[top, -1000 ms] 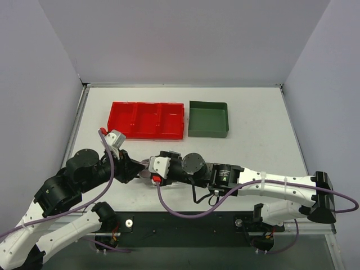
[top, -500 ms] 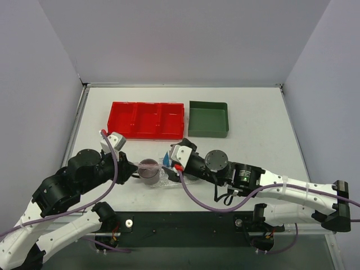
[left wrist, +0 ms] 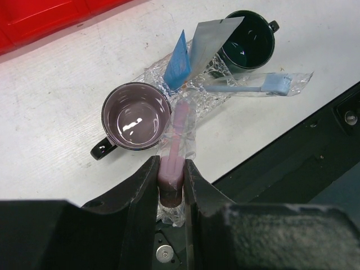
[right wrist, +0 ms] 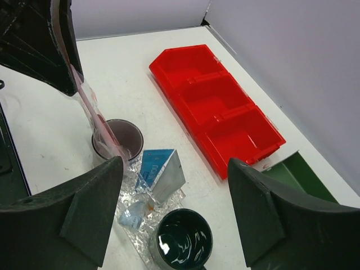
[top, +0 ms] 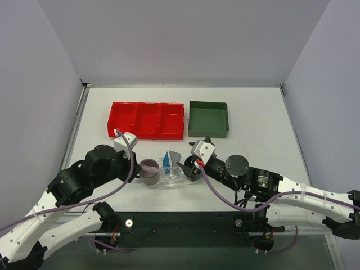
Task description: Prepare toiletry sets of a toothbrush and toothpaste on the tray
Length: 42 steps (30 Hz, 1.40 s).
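Pink toothbrush is pinched in the left hand, not yet placed; right hand gapes empty. Blue toothbrush and, seemingly, toothpaste already lie on the tray.

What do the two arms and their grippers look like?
The left arm and right arm have white shells and round black joints. A purple cable runs along each. Each wrist bears a grey-white camera block. The left gripper and right gripper have dark fingers.

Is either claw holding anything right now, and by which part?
The left claw pinches the pink wrapped toothbrush by one end, the rest pointing toward the purple cup. The right claw is open and empty.
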Motion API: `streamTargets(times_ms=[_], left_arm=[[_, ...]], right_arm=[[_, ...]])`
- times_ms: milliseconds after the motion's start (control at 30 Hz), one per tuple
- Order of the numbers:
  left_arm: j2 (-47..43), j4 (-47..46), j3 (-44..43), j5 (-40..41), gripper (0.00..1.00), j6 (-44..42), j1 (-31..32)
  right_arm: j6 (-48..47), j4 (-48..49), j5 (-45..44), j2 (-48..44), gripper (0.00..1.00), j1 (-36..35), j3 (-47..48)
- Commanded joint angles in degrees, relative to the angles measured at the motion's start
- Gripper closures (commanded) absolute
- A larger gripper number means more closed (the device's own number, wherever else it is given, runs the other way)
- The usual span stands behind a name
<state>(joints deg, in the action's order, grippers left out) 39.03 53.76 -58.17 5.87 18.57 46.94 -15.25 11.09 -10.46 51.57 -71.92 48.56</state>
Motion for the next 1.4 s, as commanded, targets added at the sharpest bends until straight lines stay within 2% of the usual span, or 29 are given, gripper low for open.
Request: streamTargets(times_ms=[0,300,833,1367], left_arm=[[0.52,-4.01,-0.01,0.02,1.00,-0.90,0.08],[2.01,-7.52,2.19,-2.00,1.00,-0.46,0.00],[3.78,-7.88,2.80,-0.51,1.00,0.42,0.17],[2.81,-12.09,7.81,2.04,1.00,6.04,0.17]], right_arm=[[2.94,0.60,-3.16,-2.17,0.30,0.38,-1.18],[3.47,0.60,-5.10,-4.02,0.30,0.38,-2.76],[3.73,0.42,-7.12,-5.16,0.30,0.55,-4.35],[3.82,1.12,-7.38,-7.36,0.30,1.87,-6.37]])
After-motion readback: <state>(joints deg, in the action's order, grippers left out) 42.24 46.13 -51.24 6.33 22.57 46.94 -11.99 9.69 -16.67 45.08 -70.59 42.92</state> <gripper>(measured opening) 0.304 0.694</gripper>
